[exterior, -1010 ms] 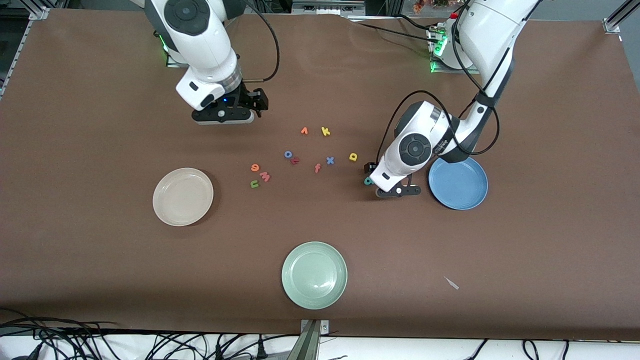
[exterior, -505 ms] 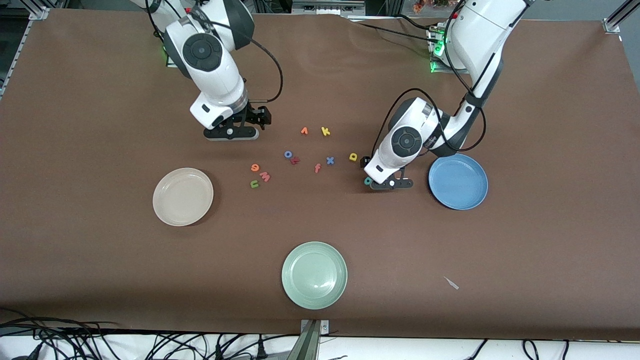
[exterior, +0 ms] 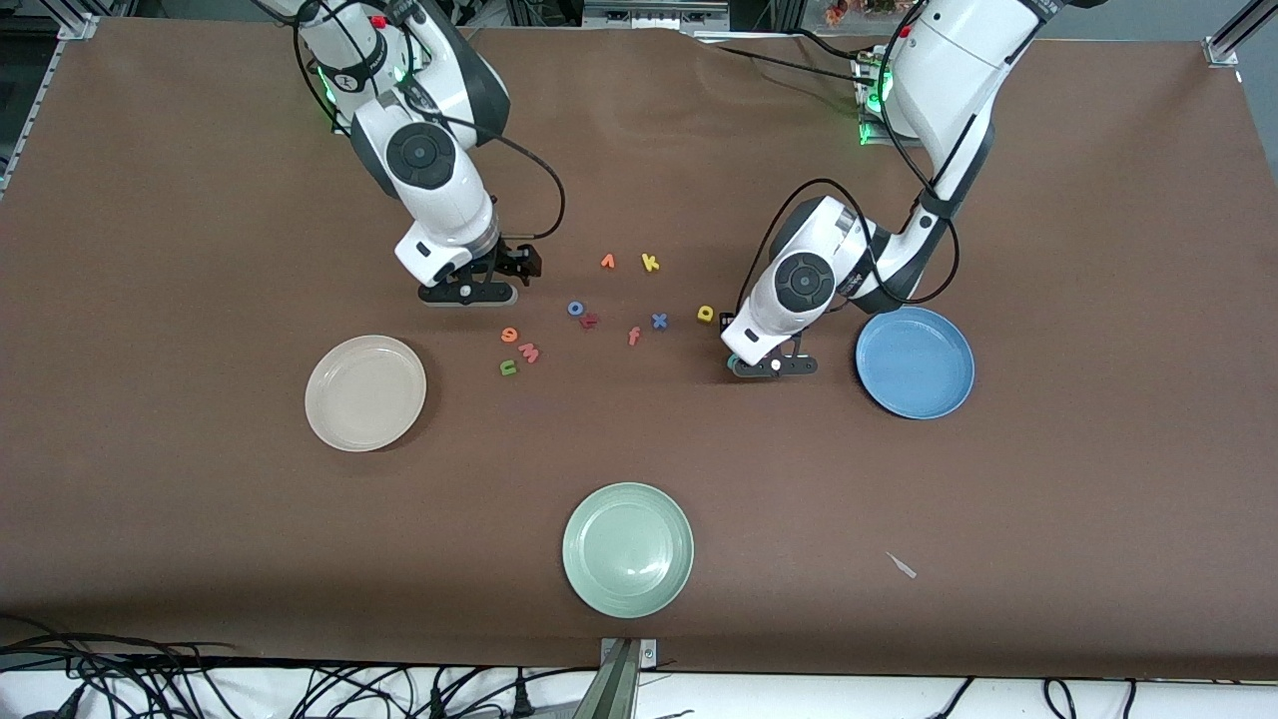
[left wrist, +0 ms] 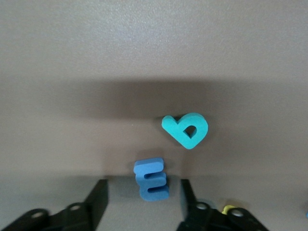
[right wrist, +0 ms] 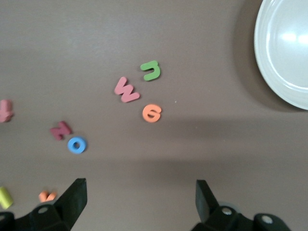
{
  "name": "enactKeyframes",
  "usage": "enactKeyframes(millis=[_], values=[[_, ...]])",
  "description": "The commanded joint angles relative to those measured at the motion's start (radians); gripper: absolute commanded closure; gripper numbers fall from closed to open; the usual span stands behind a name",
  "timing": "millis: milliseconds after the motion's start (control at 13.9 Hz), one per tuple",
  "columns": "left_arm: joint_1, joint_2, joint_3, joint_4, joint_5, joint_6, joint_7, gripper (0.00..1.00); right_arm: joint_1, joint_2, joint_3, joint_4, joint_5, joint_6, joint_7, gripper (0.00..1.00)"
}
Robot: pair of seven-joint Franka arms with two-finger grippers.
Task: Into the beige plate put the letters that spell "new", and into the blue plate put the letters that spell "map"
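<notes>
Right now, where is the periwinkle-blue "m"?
In the left wrist view, the blue "m" lies on the table between the left claw's fingers, beside the teal "a".

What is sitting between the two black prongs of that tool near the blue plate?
A blue "m", shown in the left wrist view, lies between the left tool's prongs.

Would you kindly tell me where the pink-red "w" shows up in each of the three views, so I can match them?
Front view: pink-red "w" lies between the orange "e" and green "n", near the beige plate.
Right wrist view: mid-frame, with "e" and "n" beside it.
Left wrist view: not in it.
Shared landmark: the beige plate.
</notes>
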Motion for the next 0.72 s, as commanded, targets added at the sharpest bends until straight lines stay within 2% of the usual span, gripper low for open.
enactKeyframes(millis=[0,216,289,505,649], values=[[-0.013,0.010,0.008,-0.001,-0.006,0.022,-0.002,0.54,-0.006,0.050,-0.012,-0.028,-0.029,0.099,0.019,0.00],[-0.006,-0.001,0.010,0.005,-0.006,0.008,0.003,0.89,-0.006,0.088,-0.032,-0.028,-0.049,0.141,0.019,0.00],[-0.001,-0.014,0.010,0.004,-0.006,-0.004,0.011,0.94,-0.007,0.103,-0.037,-0.028,-0.066,0.158,0.018,0.00],[0.000,-0.065,0.025,0.011,0.001,-0.094,0.014,0.94,-0.006,0.166,-0.061,-0.028,-0.081,0.237,0.018,0.00],[0.014,-0.094,0.051,0.053,0.102,-0.200,0.041,0.93,-0.002,0.197,-0.068,-0.028,-0.080,0.282,0.018,0.00]])
